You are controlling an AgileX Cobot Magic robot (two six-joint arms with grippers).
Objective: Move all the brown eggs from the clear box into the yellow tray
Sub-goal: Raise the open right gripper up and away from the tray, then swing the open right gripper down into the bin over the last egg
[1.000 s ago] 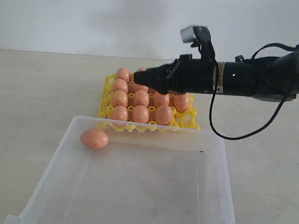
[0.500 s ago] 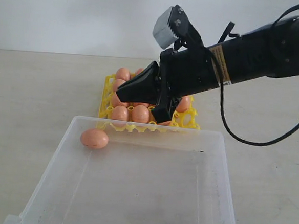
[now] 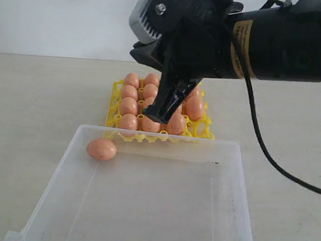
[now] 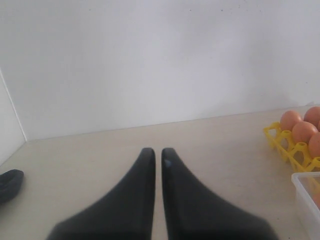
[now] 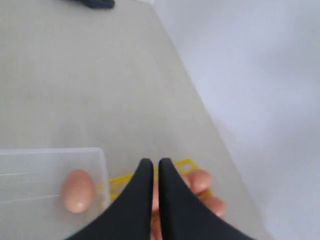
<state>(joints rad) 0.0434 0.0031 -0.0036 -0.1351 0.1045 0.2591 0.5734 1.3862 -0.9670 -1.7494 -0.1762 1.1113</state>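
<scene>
Several brown eggs (image 3: 130, 105) fill the yellow tray (image 3: 114, 103) behind the clear box (image 3: 239, 175). One brown egg (image 3: 102, 149) lies alone in the box's far left corner, also seen as the egg (image 5: 78, 190) in the right wrist view. My right gripper (image 3: 152, 115) hangs above the tray's front rows, fingers pointing only slightly down, shut with nothing between them. In its own view the right gripper (image 5: 152, 162) covers part of the tray (image 5: 120, 182). My left gripper (image 4: 157, 151) is shut and empty, over the bare table, with the tray (image 4: 274, 136) and box corner (image 4: 306, 192) off to one side.
The right arm's thick black forearm (image 3: 287, 44) and its cable (image 3: 268, 155) cross above the right side of the table. A dark object (image 4: 9, 184) lies at the edge of the left wrist view. A white wall stands behind the table.
The right gripper went from open over the tray to shut. Its arm rose and swung nearer the camera, fingers now angled only slightly down. The lone egg has not moved.
</scene>
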